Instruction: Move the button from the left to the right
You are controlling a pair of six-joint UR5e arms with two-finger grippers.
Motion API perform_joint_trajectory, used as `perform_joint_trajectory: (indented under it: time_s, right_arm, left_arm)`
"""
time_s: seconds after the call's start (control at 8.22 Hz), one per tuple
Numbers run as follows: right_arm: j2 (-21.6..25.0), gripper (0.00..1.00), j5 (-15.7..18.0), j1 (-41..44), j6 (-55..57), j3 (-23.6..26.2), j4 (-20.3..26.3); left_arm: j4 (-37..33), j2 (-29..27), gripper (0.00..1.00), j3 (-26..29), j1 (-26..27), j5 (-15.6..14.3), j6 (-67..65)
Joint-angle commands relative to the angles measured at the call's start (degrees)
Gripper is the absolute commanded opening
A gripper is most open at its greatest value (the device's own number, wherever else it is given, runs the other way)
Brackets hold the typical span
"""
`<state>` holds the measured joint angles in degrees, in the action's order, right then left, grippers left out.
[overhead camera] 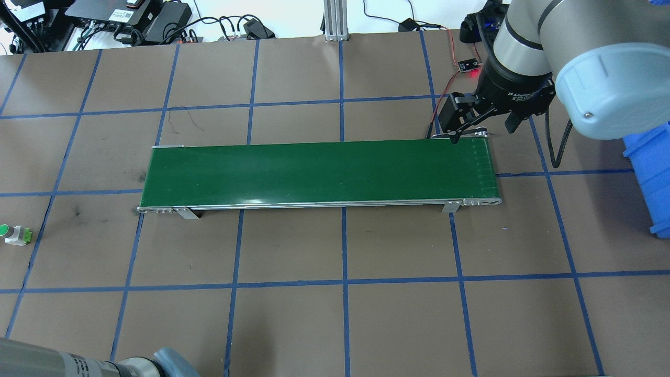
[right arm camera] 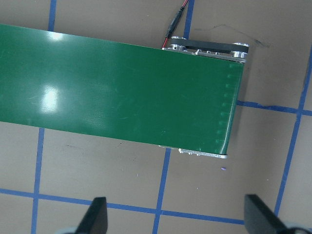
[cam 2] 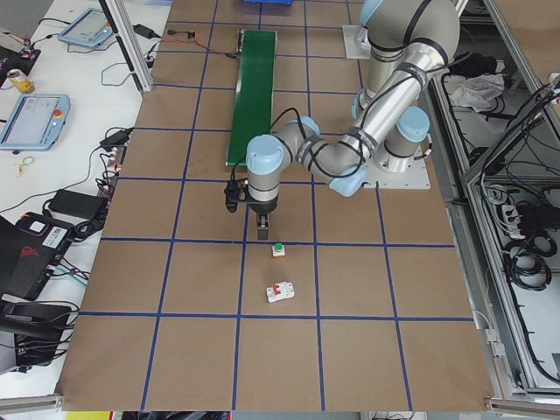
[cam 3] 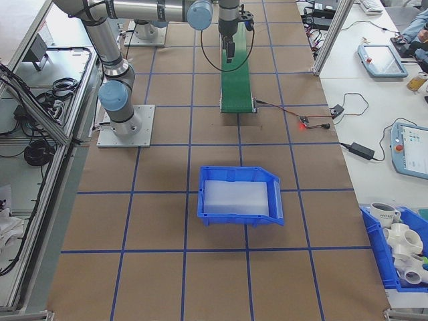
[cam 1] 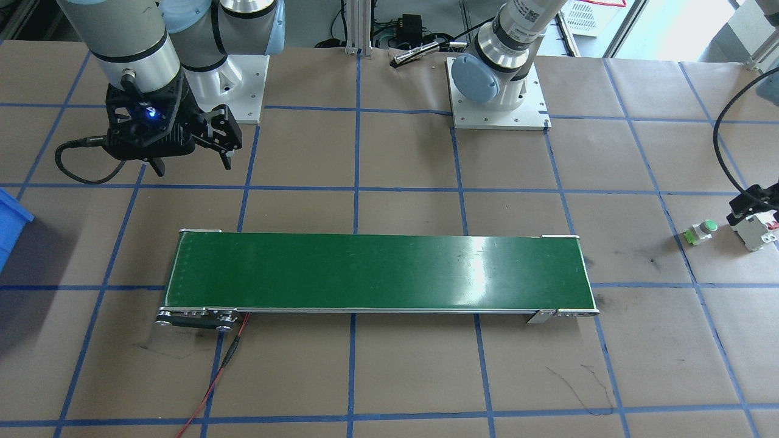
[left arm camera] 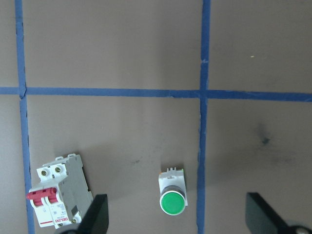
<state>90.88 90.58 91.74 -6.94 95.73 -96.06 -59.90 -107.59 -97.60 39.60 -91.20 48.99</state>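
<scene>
Left gripper [left arm camera: 178, 217] above button [left arm camera: 172, 197], jaws spread, pointing down.

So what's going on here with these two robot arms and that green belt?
Nothing is held yet. The left hand hovers open above the button, which lies on the paper-covered table beside a circuit breaker, off the left end of the conveyor belt. The right hand waits open and empty over the belt's other end. The belt carries nothing.
</scene>
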Motion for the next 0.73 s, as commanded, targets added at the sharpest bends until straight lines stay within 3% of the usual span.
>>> perform_joint_trajectory:
  time_s: [0.0, 0.61]
  right_arm:
    - [0.1, 1.00, -0.1, 0.0, 0.0, 0.2, 0.0]
    - [0.1, 1.00, -0.2, 0.0, 0.0, 0.2, 0.0]
  left_arm:
    - [5.3, -5.0, 1.00, -0.2, -1.5, -0.1, 2.3]
    - [4.7, -7.0, 1.00, -1.0, -1.5, -1.9, -6.3]
